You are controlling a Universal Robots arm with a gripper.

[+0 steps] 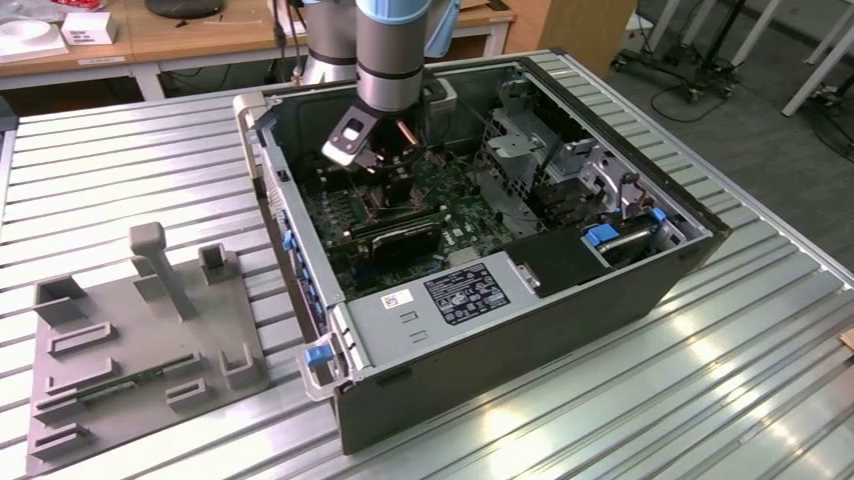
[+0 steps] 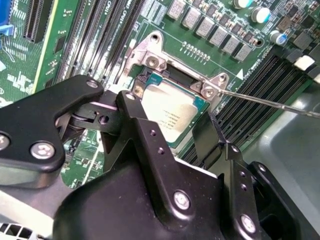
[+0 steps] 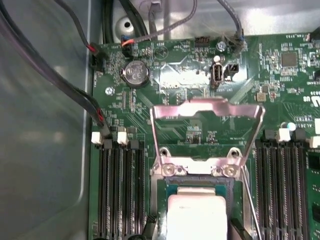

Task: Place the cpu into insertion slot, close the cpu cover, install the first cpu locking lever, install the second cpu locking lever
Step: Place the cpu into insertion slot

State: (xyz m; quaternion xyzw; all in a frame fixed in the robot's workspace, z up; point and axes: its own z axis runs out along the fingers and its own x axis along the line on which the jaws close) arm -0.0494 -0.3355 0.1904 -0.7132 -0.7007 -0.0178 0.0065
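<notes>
Gripper (image 2: 169,113) straddles the cpu (image 2: 165,106) lying in the slot (image 2: 150,61), clamped or released I cannot tell; cover (image 3: 207,107) stands raised, so placement seems the step, calling next for undisturbed seating.

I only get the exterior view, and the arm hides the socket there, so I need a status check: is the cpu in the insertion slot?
Observer: Yes. In the second wrist view the cpu lies flat inside the insertion slot, with the tool right at it.
Operator: And the cpu cover?
Observer: Open. In the first wrist view the cpu cover stands raised off the slot, and green board shows through its window.
Operator: Is a lever holding anything down?
Observer: It looks not. A thin locking lever juts from the slot's corner across the memory slots, pinning nothing.
</notes>
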